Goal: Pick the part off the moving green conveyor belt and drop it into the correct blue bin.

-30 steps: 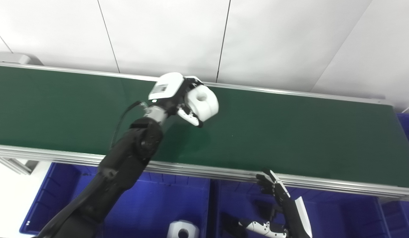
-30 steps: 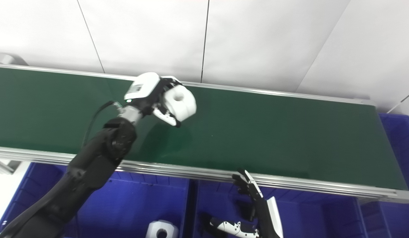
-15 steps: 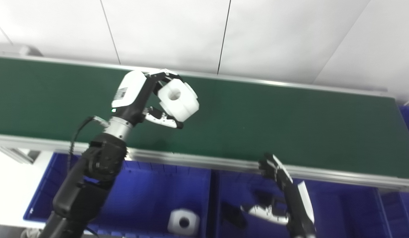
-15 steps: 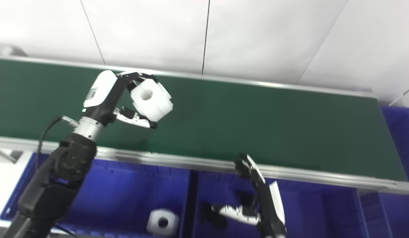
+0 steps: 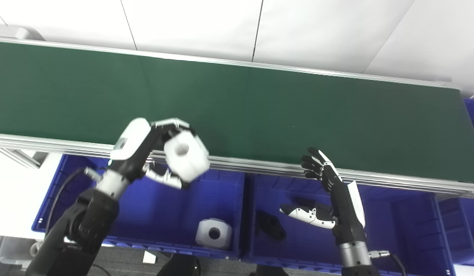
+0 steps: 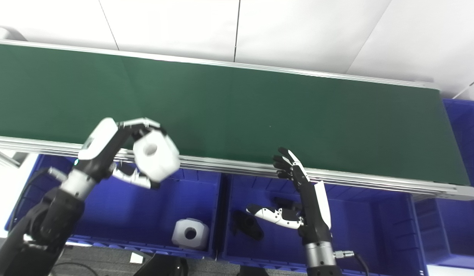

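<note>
My left hand (image 5: 145, 153) is shut on a white blocky part with a round hole (image 5: 186, 155). It holds the part in the air over the near rail of the green conveyor belt (image 5: 259, 111) and the left blue bin (image 5: 68, 199). A second white part with a hole (image 5: 214, 233) lies in that bin near its right wall. My right hand (image 5: 328, 199) hovers open over the middle blue bin (image 5: 382, 230), fingers spread upward, thumb out to the left. A black part (image 5: 270, 225) lies in the middle bin.
The belt's silver near rail (image 5: 374, 178) runs across above the bins. Another blue bin (image 5: 463, 222) sits at the right, with one more past the belt's right end (image 6: 463, 126). White wall panels stand behind the belt.
The left hand has carried the white part down and toward me, from above the belt to the near rail over the left bin. The camera has tilted down; the right hand stays open.
</note>
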Controlling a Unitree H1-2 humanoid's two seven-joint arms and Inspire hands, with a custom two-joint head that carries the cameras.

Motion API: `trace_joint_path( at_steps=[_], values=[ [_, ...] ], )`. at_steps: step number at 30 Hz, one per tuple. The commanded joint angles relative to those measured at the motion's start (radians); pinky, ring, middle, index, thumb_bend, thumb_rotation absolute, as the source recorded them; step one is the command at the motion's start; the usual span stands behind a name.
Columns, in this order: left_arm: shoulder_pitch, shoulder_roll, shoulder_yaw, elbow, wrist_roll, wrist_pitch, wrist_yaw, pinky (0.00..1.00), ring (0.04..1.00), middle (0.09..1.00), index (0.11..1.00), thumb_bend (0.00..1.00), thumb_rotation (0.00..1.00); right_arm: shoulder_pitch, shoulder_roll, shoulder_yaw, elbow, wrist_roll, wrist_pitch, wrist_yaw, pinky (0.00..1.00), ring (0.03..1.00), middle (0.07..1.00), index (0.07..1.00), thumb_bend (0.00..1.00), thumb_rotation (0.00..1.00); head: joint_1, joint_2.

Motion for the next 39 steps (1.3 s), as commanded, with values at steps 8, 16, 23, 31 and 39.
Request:
trace_joint_path(
  at_steps=[8, 16, 23, 31, 39],
  values=[
    [0.059, 0.062, -0.008, 0.005, -0.056, -0.058, -0.092, 0.49, 0.436, 0.515, 0.497, 0.5, 0.0, 0.017, -0.001, 0.004, -0.039, 0.012, -0.027, 0.003, 0.74, 0.793, 0.819, 0.884, 0.88, 0.24, 0.009, -0.025],
    [0.032, 0.046, -0.033, 0.101, 0.01, -0.037, -0.109, 0.49, 0.433, 0.514, 0.502, 0.5, 0.0, 0.019, -0.004, 0.001, -0.033, 0.003, -0.027, 0.0, 0.73, 0.79, 0.819, 0.887, 0.88, 0.26, 0.008, -0.03],
    [0.004, 0.033, -0.063, 0.115, 0.076, 0.097, -0.186, 0.4, 0.397, 0.497, 0.536, 0.5, 0.0, 0.022, -0.004, 0.001, -0.035, 0.004, -0.026, -0.001, 0.73, 0.786, 0.817, 0.884, 0.88, 0.26, 0.012, -0.03],
    [-0.035, 0.021, -0.097, 0.116, 0.114, 0.192, -0.236, 0.37, 0.377, 0.469, 0.556, 0.49, 0.0, 0.024, -0.01, 0.002, -0.043, 0.001, -0.019, 0.003, 0.74, 0.794, 0.822, 0.888, 0.87, 0.26, 0.012, -0.03],
    [-0.071, 0.031, -0.15, 0.116, 0.23, 0.349, -0.313, 0.51, 0.602, 0.68, 0.735, 0.63, 0.23, 0.036, -0.019, 0.013, -0.06, -0.029, -0.012, 0.01, 0.73, 0.796, 0.833, 0.893, 0.88, 0.27, -0.003, -0.033]
  ],
)
